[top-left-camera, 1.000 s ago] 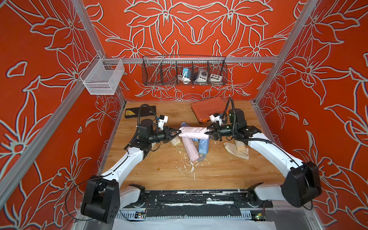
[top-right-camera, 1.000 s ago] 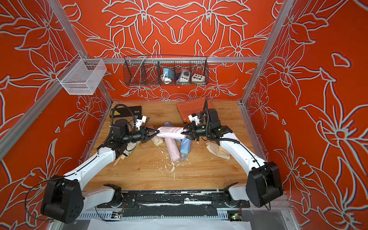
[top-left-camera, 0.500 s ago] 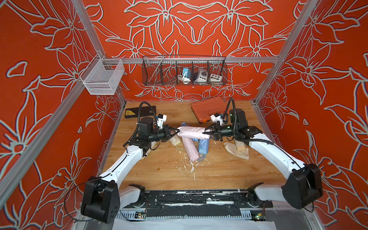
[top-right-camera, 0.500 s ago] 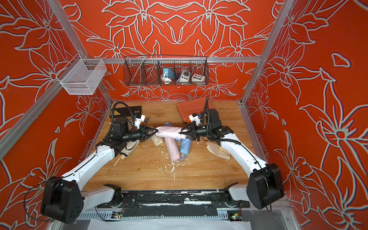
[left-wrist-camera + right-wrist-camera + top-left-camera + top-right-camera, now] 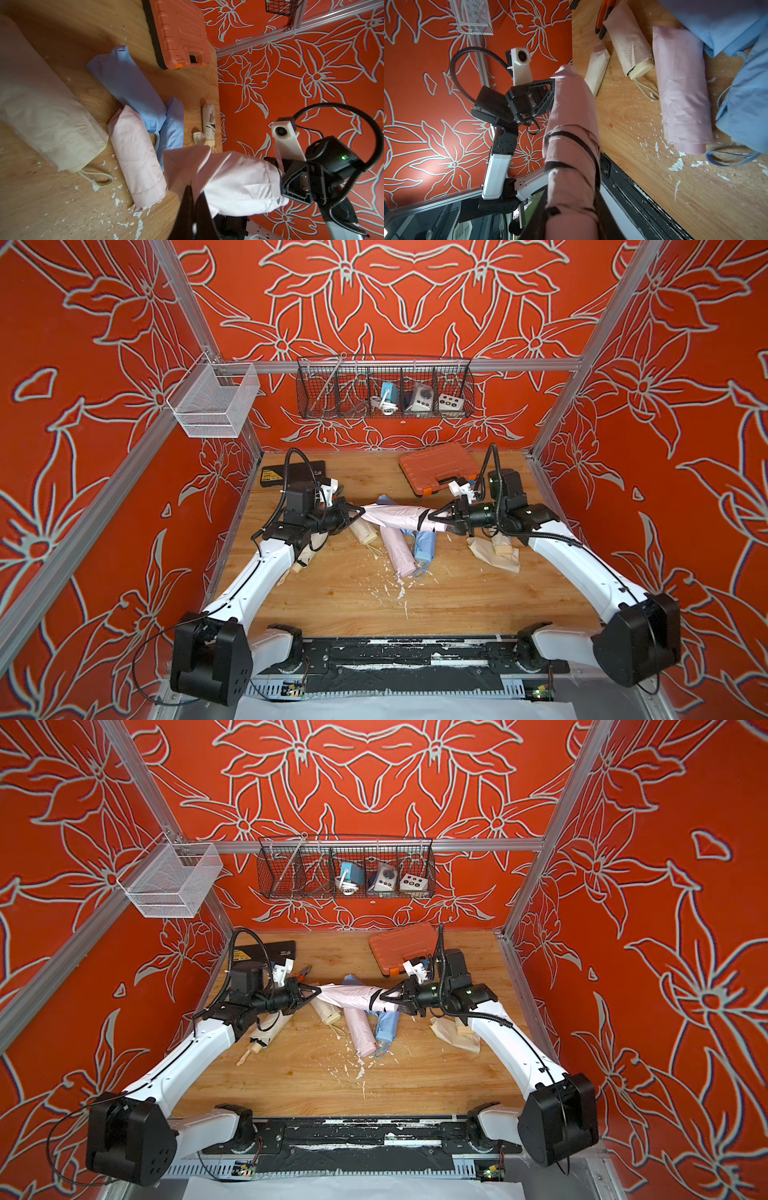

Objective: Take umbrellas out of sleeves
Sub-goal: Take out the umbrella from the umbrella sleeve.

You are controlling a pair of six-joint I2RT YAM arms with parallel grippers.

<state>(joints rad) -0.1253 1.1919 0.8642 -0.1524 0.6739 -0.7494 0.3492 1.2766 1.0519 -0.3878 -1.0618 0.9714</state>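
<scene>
Pink sleeve [image 5: 390, 517] half off: left gripper [image 5: 360, 511] pinches its tip, right gripper [image 5: 434, 520] clamps the pink umbrella [image 5: 569, 149]; blue umbrella [image 5: 424, 545], cream umbrella [image 5: 365, 533] still sleeved.

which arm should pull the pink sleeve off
Probably left. The left pincer is shut on the tip of the pink sleeve; the right pincer anchors the pink umbrella by its strapped end.
</scene>
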